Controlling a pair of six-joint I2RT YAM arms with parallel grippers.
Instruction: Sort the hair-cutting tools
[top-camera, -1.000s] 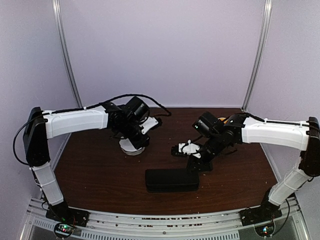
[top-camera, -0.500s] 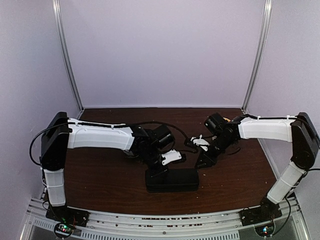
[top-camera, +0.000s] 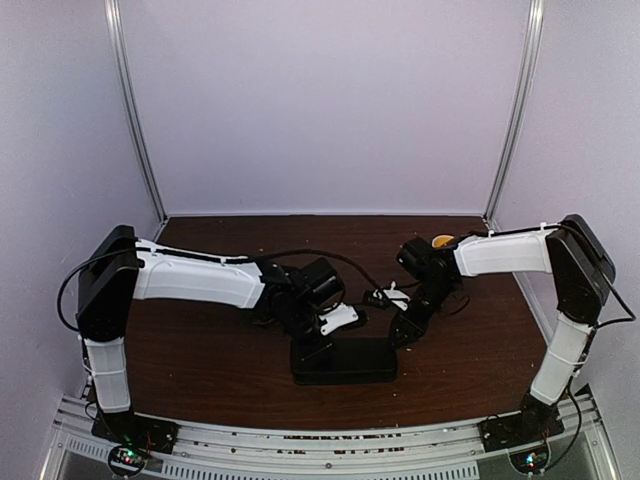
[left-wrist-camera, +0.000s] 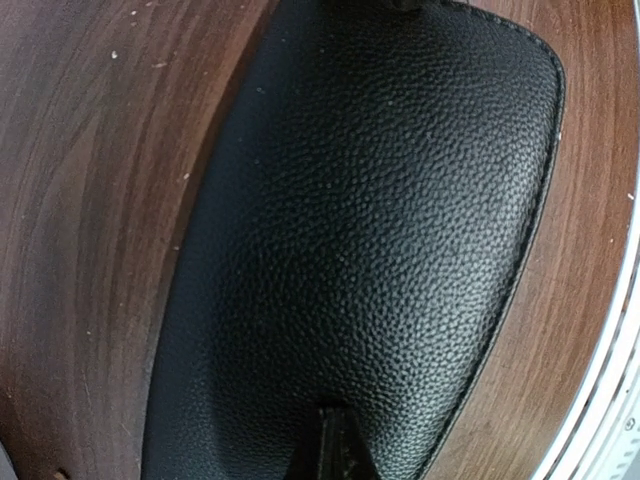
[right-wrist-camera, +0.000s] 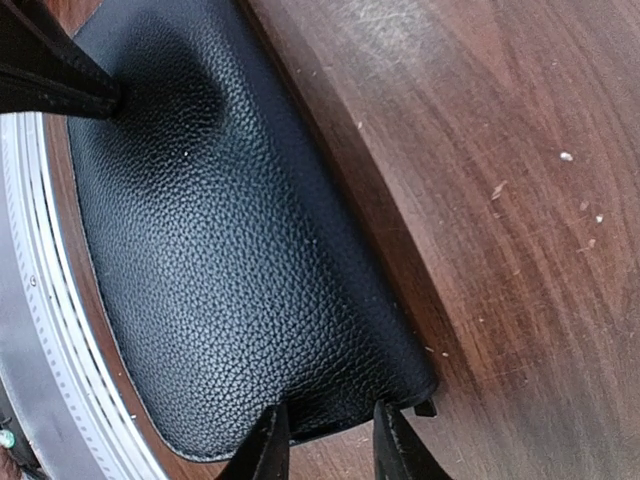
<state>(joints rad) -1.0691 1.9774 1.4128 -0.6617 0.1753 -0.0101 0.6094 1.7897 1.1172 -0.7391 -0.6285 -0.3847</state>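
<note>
Directly under the left claw (top-camera: 316, 349) lies the left end of a flat black case (top-camera: 350, 363) on the brown worktop (top-camera: 200, 350). The right claw (top-camera: 401, 332) meets the case's far right corner. A small orange thing (top-camera: 442, 240) sits well behind that claw.

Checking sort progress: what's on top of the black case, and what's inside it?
On the black case, only the left gripper, shut, touches; the right gripper straddles one end. Case closed: inside hidden.

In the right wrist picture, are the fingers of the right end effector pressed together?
No, the fingers of the right end effector stand apart, with the edge of the black case between them.
</note>
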